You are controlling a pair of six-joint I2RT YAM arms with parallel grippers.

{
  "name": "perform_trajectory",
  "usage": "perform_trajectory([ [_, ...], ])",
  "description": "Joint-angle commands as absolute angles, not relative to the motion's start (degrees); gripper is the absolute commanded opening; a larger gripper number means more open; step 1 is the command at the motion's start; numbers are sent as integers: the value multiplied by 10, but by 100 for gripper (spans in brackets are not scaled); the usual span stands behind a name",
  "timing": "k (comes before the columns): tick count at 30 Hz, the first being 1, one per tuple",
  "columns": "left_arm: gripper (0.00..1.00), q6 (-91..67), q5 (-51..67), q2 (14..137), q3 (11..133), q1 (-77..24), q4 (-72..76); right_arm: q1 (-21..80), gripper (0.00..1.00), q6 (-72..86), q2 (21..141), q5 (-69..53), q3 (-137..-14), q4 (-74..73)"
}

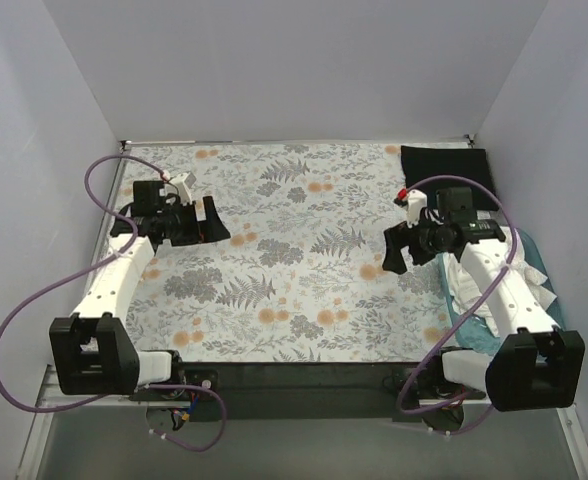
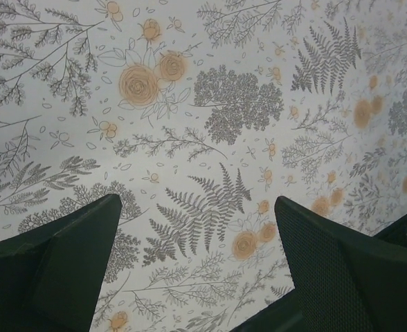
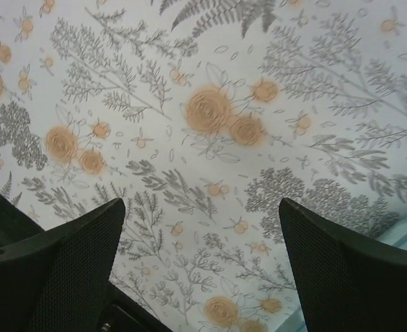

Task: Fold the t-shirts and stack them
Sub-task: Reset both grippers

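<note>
The black t-shirt [image 1: 444, 162] lies folded at the counter's far right corner. The white t-shirts [image 1: 471, 285] are heaped in the teal tub [image 1: 474, 330] under my right arm. My left pincer [image 2: 196, 200] and right pincer [image 3: 202, 202] hang spread apart, empty, above the floral sheet [image 1: 294, 260].

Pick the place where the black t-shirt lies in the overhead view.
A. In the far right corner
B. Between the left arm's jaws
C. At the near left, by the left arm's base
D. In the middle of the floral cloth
A: the black t-shirt lies flat in the far right corner of the overhead view.
</note>
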State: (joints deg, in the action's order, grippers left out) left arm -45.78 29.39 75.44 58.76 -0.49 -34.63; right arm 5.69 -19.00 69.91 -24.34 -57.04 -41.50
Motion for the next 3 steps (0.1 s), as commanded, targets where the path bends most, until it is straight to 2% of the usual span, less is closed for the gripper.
perform_trajectory([
  [1, 93, -443, 272, 696, 560, -4, -319, 76, 99, -188, 668, -264, -545, -409],
  [3, 93, -439, 276, 686, 557, -4, -323, 89, 98, -185, 670, -256, -544, -407],
])
